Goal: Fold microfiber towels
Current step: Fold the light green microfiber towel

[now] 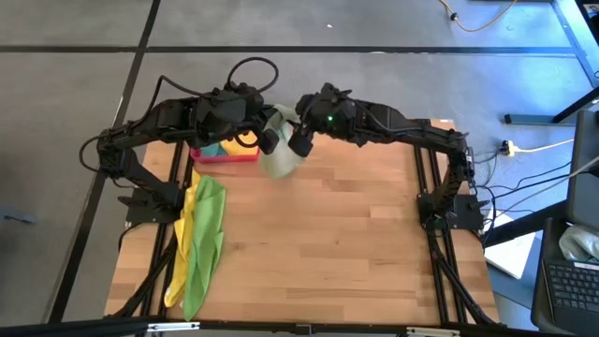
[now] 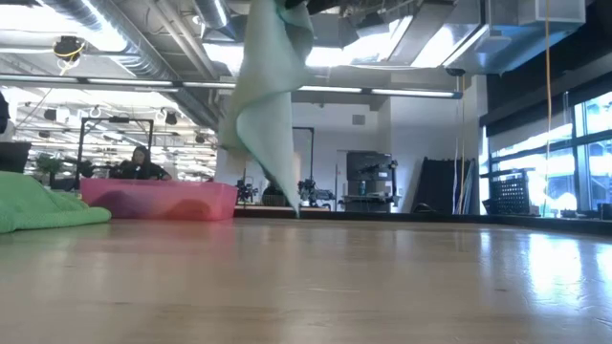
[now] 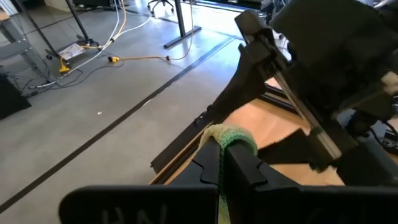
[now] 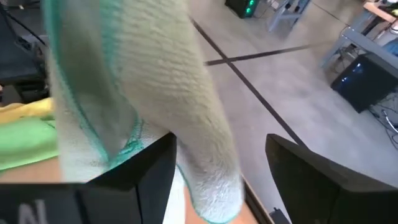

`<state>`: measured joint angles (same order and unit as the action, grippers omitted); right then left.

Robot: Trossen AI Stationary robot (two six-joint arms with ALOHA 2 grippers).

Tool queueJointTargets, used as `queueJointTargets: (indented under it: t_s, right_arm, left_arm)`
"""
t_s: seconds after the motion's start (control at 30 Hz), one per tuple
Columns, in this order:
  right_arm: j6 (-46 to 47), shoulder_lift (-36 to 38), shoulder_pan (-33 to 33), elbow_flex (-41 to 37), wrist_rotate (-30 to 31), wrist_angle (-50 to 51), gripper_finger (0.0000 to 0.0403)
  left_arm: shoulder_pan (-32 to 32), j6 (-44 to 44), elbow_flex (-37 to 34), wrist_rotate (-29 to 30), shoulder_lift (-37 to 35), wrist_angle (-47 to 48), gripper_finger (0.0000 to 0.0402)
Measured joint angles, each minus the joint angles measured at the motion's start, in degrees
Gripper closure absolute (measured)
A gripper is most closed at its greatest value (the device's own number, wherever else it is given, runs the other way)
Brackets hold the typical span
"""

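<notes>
A: Your left gripper [image 1: 265, 137] is clamped shut on the top of the pale olive towel [image 1: 279, 157], up over the far edge of the tabletop [image 1: 318, 234], just beside the pink tray [image 1: 225, 153].

B: And the towel hangs straight down from that pinch, long axis vertical. From table level you see it [image 2: 268, 115] draping down to a point that sits close to the wood; I can't tell whether it touches.

A: Your right gripper [image 1: 301, 142] sits right alongside, fingers spread wide, holding nothing. Look past its own fingers [image 4: 149, 168]: the towel [image 4: 149, 81] fills the space ahead and runs down into the gap between them.

B: So that's the relation that counts. The cloth lies directly in front of your right gripper, and your right arm is the free one and the nearer one for a second grab.

A: My read: you need a close on that hanging edge, then a spread to open the cloth out flat.

B: The other towels [image 1: 201, 234], green and yellow, wait in a heap by the left edge, well apart from both grippers.
</notes>
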<state>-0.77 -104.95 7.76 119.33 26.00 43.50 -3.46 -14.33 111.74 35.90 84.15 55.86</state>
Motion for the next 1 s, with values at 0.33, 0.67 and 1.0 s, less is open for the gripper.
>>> queueJointTargets:
  t_s: [0.33, 0.67, 1.0]
  right_arm:
    - [-0.2, 0.64, 3.95, -0.02, -3.69, -0.28, 0.0154]
    - [-5.1, 0.64, 6.02, -0.02, -3.7, -1.54, 0.0154]
    - [-15.39, 4.34, 3.05, 0.03, -7.45, 11.39, 0.0155]
  left_arm:
    - [-0.38, 1.34, 0.0, 0.46, -0.01, -0.23, 0.0402]
    - [-1.52, 4.33, 0.0, 0.48, -0.01, 0.7, 0.0402]
    - [-3.0, 4.47, 0.0, -0.04, -0.46, 1.43, 0.0402]
